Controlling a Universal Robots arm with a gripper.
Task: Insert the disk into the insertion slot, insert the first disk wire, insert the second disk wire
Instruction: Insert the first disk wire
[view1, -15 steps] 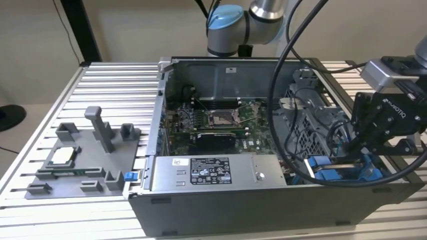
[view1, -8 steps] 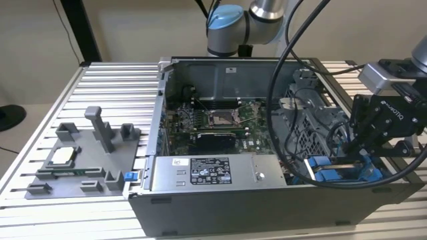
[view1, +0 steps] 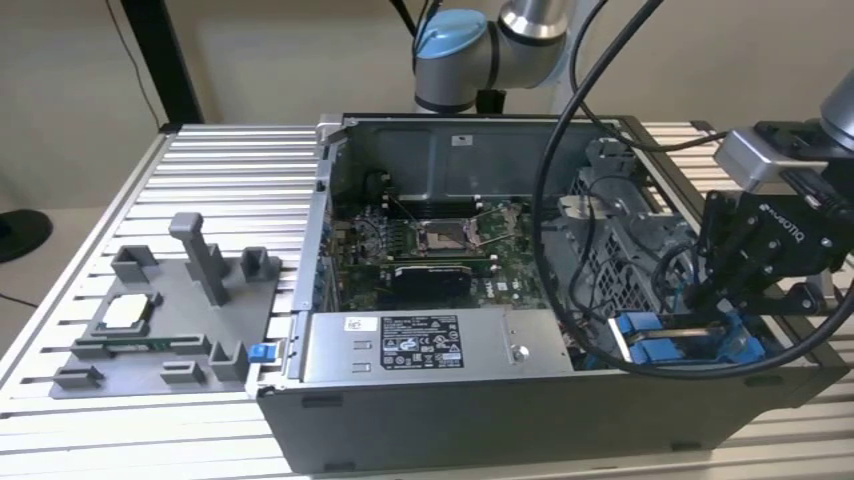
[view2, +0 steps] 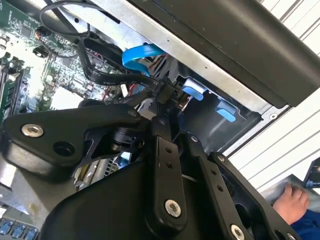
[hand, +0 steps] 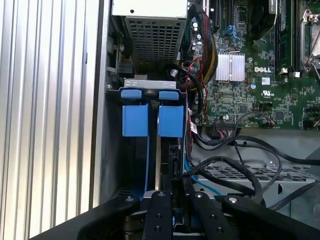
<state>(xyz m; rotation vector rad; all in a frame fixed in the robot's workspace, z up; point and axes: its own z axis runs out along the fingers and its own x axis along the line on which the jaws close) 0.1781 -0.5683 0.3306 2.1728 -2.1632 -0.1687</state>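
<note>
I read this as a wire step rather than the disk step. The disk (hand: 136, 120) already stands on edge inside the slot (hand: 113, 150) at a corner of the case (view1: 441, 420), with its blue tabs showing at the bay's mouth. My gripper (view2: 169, 102) hangs right over that slot, jaws drawn close and pinching what looks like a black plug (view2: 162, 91), whose dark leads trail back toward the board (hand: 250, 90). The blue cable (view2: 142, 54) loops loose just beside it, so I judge this to be the first wire, though the disk's socket is hidden from me. Seating the plug calls for squaring it to the socket, then a straight, gentle push among the crowded leads. A person's hand (view2: 292, 200) rests outside the case.
</note>
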